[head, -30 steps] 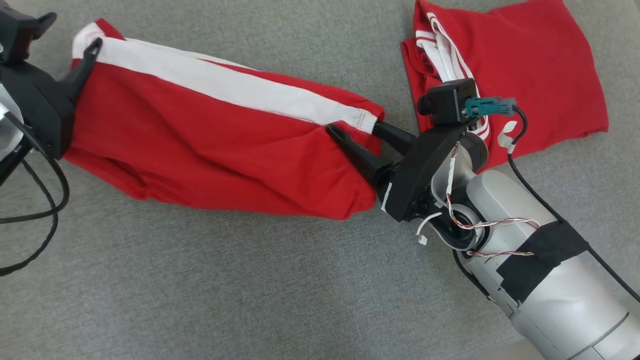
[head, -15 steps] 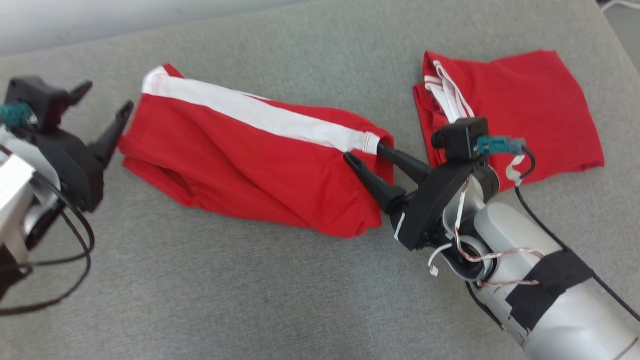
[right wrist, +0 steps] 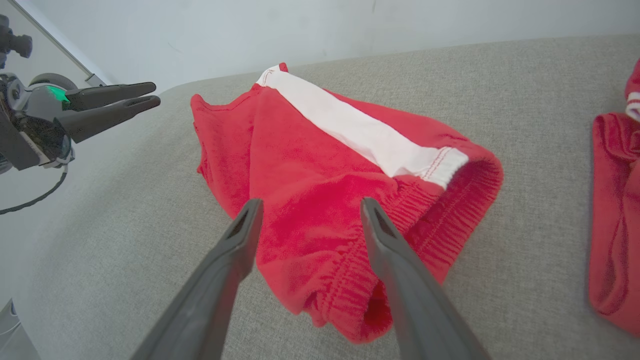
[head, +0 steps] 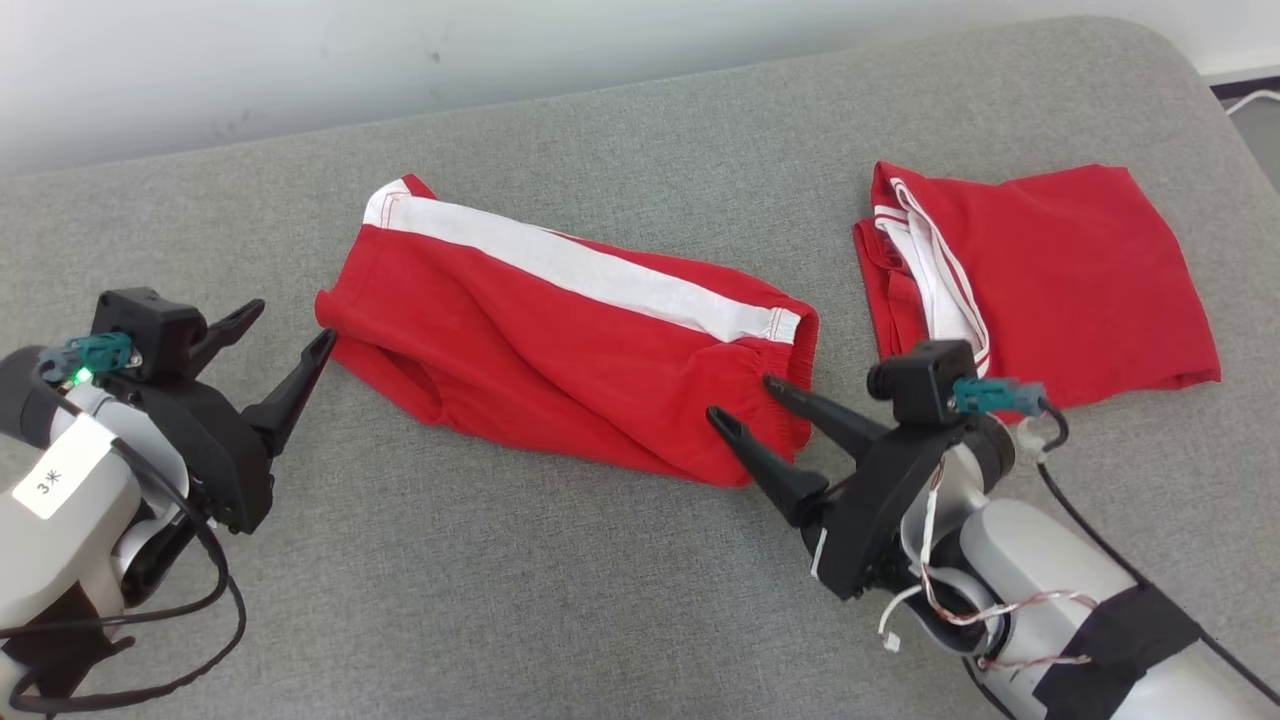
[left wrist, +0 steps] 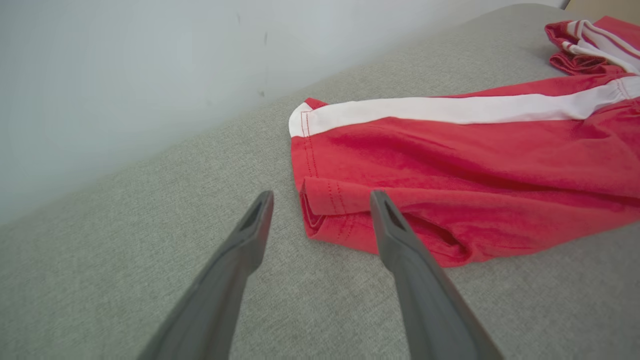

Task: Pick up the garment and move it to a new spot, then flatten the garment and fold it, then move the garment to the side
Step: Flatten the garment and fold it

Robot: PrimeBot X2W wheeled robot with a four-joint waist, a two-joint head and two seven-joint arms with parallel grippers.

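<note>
Garment (head: 560, 350), a pair of red shorts with a white side stripe (head: 590, 270), lies flattened near the middle of the grey cushion (head: 560, 600), leg hems toward our left and the elastic waistband toward our right. We find no brand or print on it. The one bit of writing we can read is a white sticker (head: 55, 480) on the left forearm, marked "3" with a small star-like sign.

Our left gripper (head: 290, 325) stands with its fingers spread wide and nothing between them, its tips just beside the leg hems. In the left wrist view the folded hem corner shows between the two fingers (left wrist: 400, 235), but we cannot tell whether they touch the cloth.

Our right gripper (head: 745, 400) is likewise spread wide and grips nothing. It points at the waistband end, and both fingertips overlap the red cloth in the head view. We cannot tell whether it touches.

A second red garment (head: 1060, 270), folded, lies apart at the right.
</note>
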